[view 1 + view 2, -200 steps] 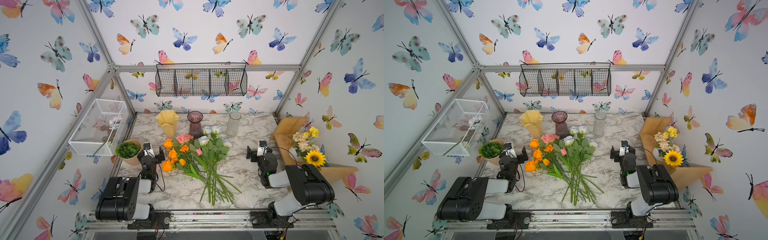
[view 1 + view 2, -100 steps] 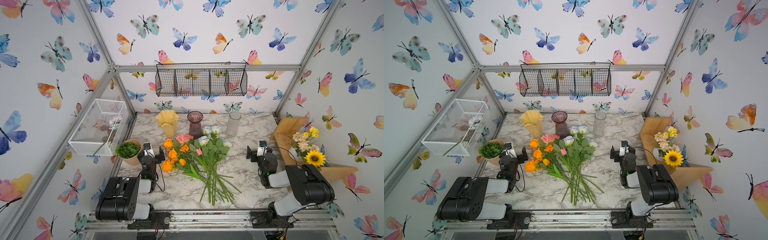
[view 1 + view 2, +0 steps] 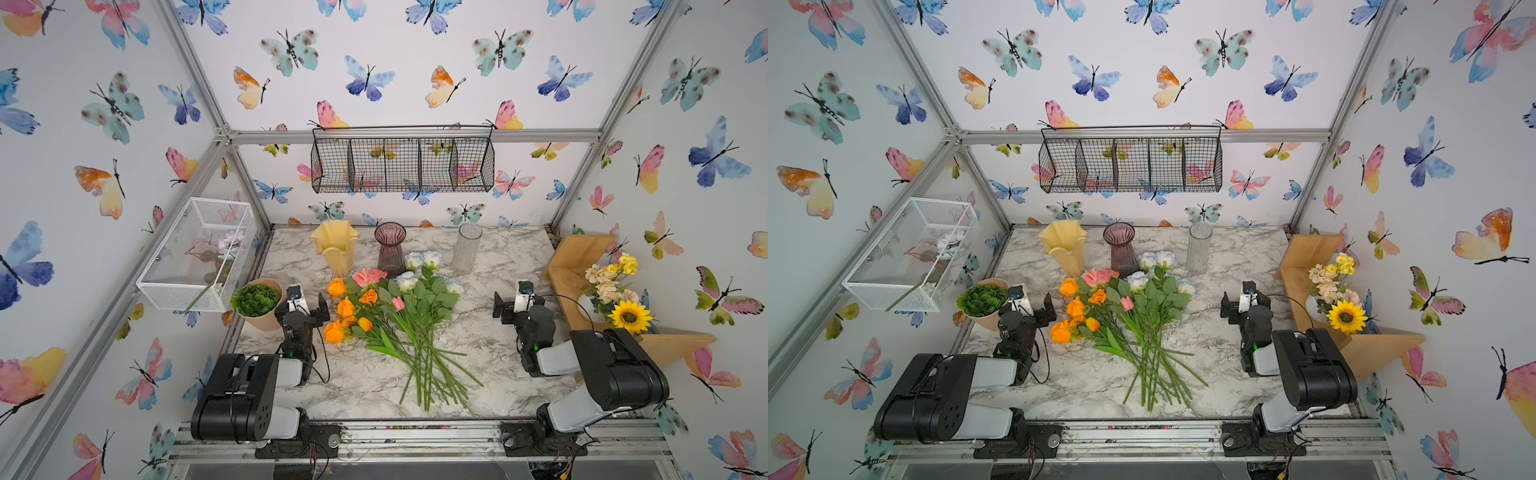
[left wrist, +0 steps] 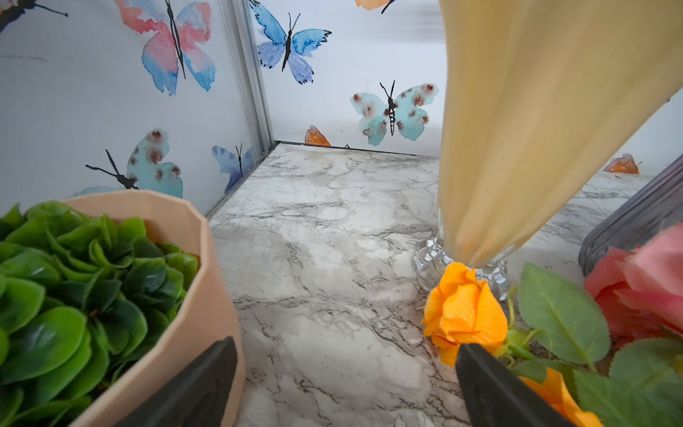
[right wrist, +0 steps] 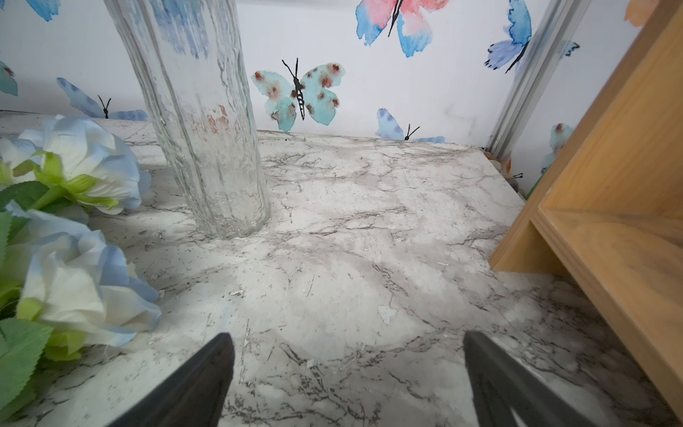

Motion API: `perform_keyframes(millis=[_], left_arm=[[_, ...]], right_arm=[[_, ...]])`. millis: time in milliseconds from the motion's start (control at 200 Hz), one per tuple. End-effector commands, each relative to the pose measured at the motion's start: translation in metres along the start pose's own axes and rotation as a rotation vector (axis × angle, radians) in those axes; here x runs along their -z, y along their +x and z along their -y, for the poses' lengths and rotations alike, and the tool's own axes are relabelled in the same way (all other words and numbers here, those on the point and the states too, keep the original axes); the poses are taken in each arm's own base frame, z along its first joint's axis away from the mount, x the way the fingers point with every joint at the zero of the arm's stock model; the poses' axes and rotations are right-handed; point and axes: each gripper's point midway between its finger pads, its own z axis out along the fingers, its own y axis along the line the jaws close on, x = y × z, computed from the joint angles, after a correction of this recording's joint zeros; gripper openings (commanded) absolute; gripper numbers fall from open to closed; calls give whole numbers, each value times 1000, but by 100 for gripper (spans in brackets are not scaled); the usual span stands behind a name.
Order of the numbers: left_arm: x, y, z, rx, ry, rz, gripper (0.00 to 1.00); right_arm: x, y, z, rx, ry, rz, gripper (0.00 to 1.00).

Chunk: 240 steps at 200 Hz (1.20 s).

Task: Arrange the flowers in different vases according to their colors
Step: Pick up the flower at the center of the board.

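Observation:
The flowers lie in one pile mid-table, stems toward the front: orange blooms (image 3: 345, 307) on the left, pink roses (image 3: 368, 276) behind them, white-blue roses (image 3: 424, 259) on the right. Three vases stand in a row at the back: a creamy yellow one (image 3: 334, 249), a purple one (image 3: 390, 249) and a clear cylinder (image 3: 467, 249). My left gripper (image 3: 307, 307) rests open beside the orange blooms; an orange rose (image 4: 465, 310) lies just past one finger. My right gripper (image 3: 519, 307) is open over bare marble, with the clear vase (image 5: 207, 129) ahead of it.
A tan pot of green succulent (image 3: 257, 303) sits right beside the left gripper. A wooden shelf (image 3: 582, 266) with a sunflower bouquet (image 3: 615, 291) flanks the right arm. A white wire basket (image 3: 195, 253) hangs on the left wall, a black one (image 3: 403, 166) on the back wall.

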Motion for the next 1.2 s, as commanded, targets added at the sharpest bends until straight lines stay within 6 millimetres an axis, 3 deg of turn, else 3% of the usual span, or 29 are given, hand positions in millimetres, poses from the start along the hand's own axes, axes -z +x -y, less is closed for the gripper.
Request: perform_keyframes(millis=[0,255,526,696,761,856,951,1011,1096,1196], left_arm=[[0,-5,-1,12,-3,17,99],[4,-8,-2,15,-1,36,99],[34,-17,-9,41,0,150,99],[28,-24,-11,42,-30,89,99],[19,-25,-13,68,-62,5,99],[14,-36,-2,98,-25,-57,99],[12,-56,-9,245,-112,-111,99],[16,-58,-12,277,-151,-206,99],[19,-76,-1,292,-115,-291,99],[27,-92,18,282,-14,-366,99]], right_arm=[[-2,-8,0,-9,-8,21,99],[3,-9,1,-9,-7,35,99],[9,-11,-2,3,-22,64,99],[17,-18,-1,0,-16,107,99],[23,-29,5,-13,11,139,99],[31,-42,7,-19,13,134,99],[43,-78,14,-98,28,181,99],[52,-108,7,-120,-27,225,99],[64,-149,8,-217,-57,267,99],[65,-166,17,-380,-23,188,99]])
